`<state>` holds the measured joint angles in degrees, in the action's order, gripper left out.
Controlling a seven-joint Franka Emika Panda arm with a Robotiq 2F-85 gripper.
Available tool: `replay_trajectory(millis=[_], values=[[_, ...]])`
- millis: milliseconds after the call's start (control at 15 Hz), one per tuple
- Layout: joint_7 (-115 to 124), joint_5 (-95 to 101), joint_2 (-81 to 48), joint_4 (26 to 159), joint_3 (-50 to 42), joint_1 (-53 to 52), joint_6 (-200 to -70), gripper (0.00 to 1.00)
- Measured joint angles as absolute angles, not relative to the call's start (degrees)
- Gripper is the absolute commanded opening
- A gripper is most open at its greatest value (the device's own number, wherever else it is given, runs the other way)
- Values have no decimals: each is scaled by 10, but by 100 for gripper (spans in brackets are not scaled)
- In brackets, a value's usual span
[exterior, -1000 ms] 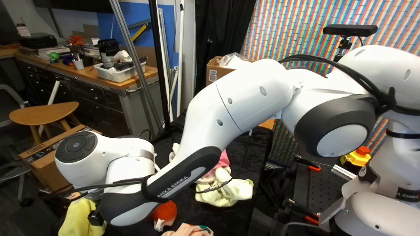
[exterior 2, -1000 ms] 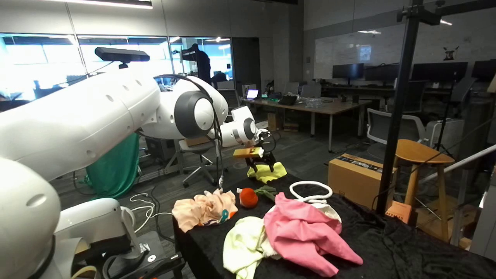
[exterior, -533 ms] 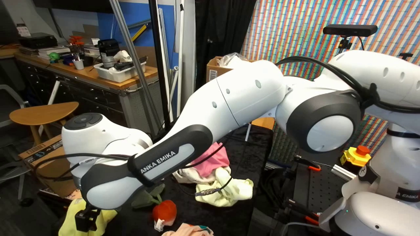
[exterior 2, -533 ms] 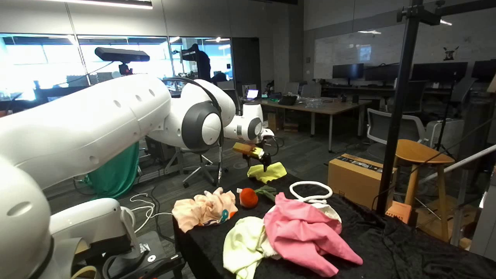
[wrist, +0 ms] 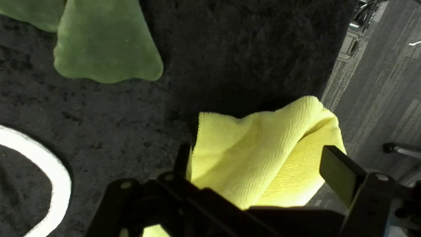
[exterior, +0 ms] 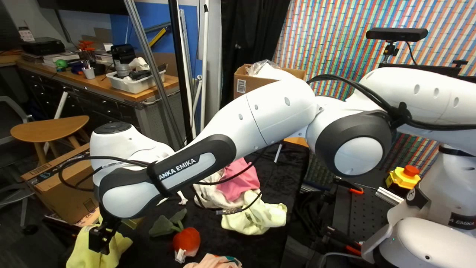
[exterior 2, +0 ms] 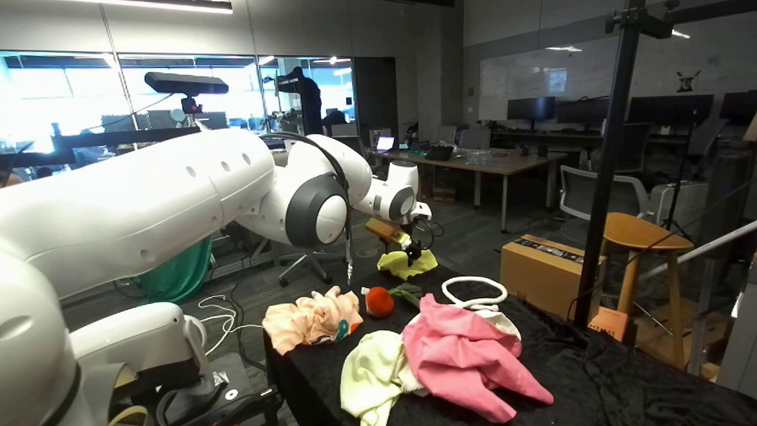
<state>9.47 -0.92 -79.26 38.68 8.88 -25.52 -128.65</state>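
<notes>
My gripper (wrist: 261,166) stands open, its fingers wide apart, above a crumpled yellow cloth (wrist: 260,148). Nothing is held. Part of the cloth shows between the fingers, and the black gripper body hides its lower part; whether a fingertip touches it I cannot tell. In an exterior view the gripper (exterior: 101,242) hangs in front of the yellow cloth (exterior: 83,251); in an exterior view it is small and dark, over the same cloth (exterior 2: 405,266). Beside the cloth lies a red-orange plush vegetable (exterior: 187,240), whose green leaf (wrist: 108,46) appears in the wrist view.
On the black-covered table (exterior 2: 568,361) lie a pink cloth (exterior 2: 461,355), a pale green cloth (exterior 2: 371,370), a peach cloth (exterior 2: 310,319) and a white rope loop (wrist: 61,187). The table edge passes close by the yellow cloth. A cardboard box (exterior 2: 544,275) and a black pole (exterior 2: 609,165) stand beyond.
The wrist has swung more upright, so the gripper points further down, but its fingers have barely shifted in the exterior views. Its jaws stayed open. The cloths and plush have not moved.
</notes>
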Motion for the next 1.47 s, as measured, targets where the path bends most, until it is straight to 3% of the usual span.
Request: replay_trajectory(millis=[533, 600, 667, 1200, 1333, 1467], values=[[122, -9, -850, 321, 81, -278, -1300, 100], [127, -9, -852, 317, 76, -281, -1314, 90], [132, -8, -852, 318, 71, -283, -1333, 73], [146, 8, -852, 323, 16, -288, -1377, 11], [146, 17, -852, 327, 10, -288, -1377, 3], [146, 22, -852, 332, 6, -288, -1377, 2]])
